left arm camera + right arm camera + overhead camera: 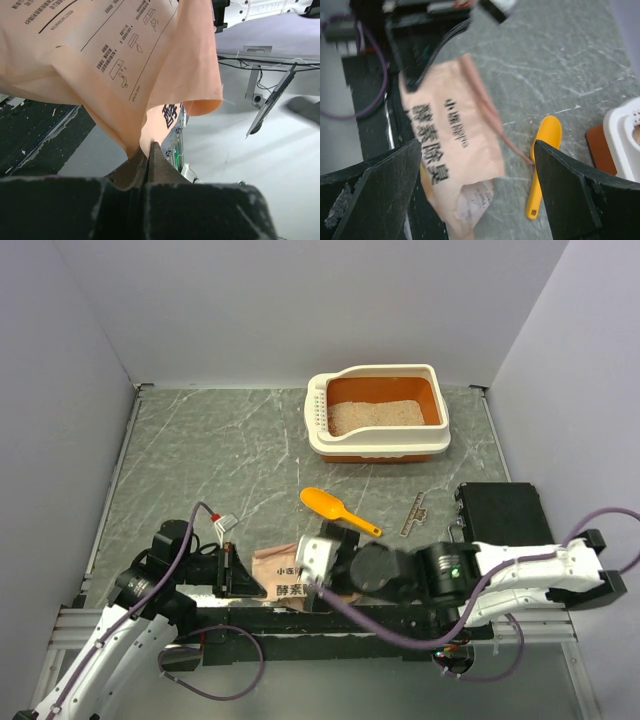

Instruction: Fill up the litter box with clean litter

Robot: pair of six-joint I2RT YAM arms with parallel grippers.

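The litter box (318, 418) stands at the far middle-right of the table, cream rim, orange inside. Pale beige clean litter (375, 415) covers part of its floor. A corner of the box shows at the right edge of the right wrist view (621, 142). A tan paper bag (283, 575) with Chinese print lies at the near edge. My left gripper (236, 570) is shut on the bag's edge (125, 60), fingertips (156, 150) pinched together. My right gripper (477, 145) is open and empty just above the bag (450, 145), its torn end between the fingers.
A yellow-orange scoop (338, 510) lies on the table between the bag and the litter box, also in the right wrist view (542, 160). A flat black box (500, 512) sits at the right. A small metal strip (413, 515) lies beside it. Grey walls surround the table.
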